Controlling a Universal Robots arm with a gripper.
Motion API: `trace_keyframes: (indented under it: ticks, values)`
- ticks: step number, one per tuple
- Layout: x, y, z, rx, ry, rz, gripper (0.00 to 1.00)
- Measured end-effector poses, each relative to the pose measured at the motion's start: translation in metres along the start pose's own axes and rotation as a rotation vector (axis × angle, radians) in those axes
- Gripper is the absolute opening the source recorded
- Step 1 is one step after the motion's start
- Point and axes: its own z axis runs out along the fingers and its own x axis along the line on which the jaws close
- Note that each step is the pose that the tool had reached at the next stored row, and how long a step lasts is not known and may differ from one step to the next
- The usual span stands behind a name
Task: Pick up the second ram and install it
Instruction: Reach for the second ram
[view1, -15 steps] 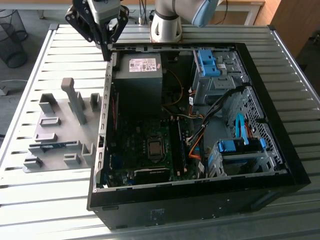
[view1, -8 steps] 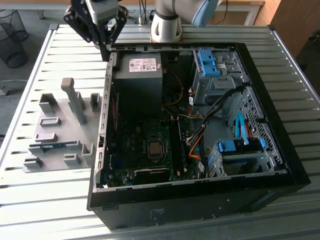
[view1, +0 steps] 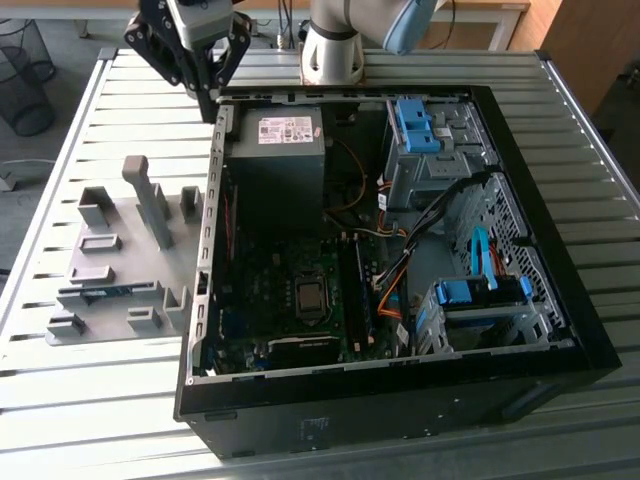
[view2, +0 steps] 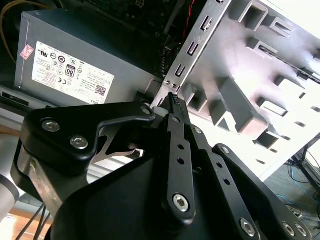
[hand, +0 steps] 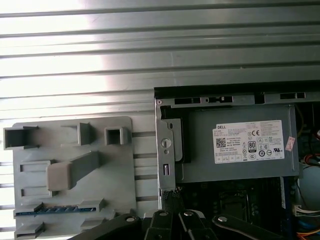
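Hand (view1: 212, 105) pinched closed, empty, right by case wall (view1: 211, 200); could clip it heading to second ram (view1: 100, 292).

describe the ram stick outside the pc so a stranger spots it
Find the grey fixture tray on the exterior view's left of the open computer case. The ram stick sits on it, the one thin blue strip among grey blocks.
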Motion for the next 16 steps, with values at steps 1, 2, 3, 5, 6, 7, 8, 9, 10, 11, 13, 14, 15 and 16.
trace_keyframes:
  ticks: [1,2,3,5,6,7,8,9,10,11,13,14,15,16]
  values:
    - [0.0003,0.0000,0.0001,0.0000,0.0000,0.000,0.10]
    - [0.0007,-0.0001,0.0001,0.0000,0.0001,0.000,0.10]
    - [0.0011,-0.0001,0.0002,0.0000,0.0000,0.000,0.10]
    - [0.0023,-0.0002,0.0004,0.0001,0.0001,0.000,0.10]
    - [0.0029,-0.0002,0.0005,0.0000,0.0001,0.000,0.10]
    - [0.0034,-0.0003,0.0007,0.0000,0.0001,0.000,0.10]
    - [0.0039,-0.0003,0.0008,0.0000,0.0001,0.000,0.10]
    - [0.0043,-0.0004,0.0008,0.0000,0.0002,0.000,0.10]
    - [0.0048,-0.0004,0.0009,0.0000,0.0002,0.000,0.10]
    - [0.0052,-0.0004,0.0010,0.0000,0.0003,0.000,0.10]
    - [0.0061,-0.0005,0.0012,0.0000,0.0003,0.000,0.10]
    - [0.0065,-0.0005,0.0012,0.0001,0.0004,0.000,0.10]
    - [0.0070,-0.0006,0.0013,0.0000,0.0004,0.000,0.10]
    - [0.0074,-0.0006,0.0014,0.0001,0.0004,0.000,0.10]
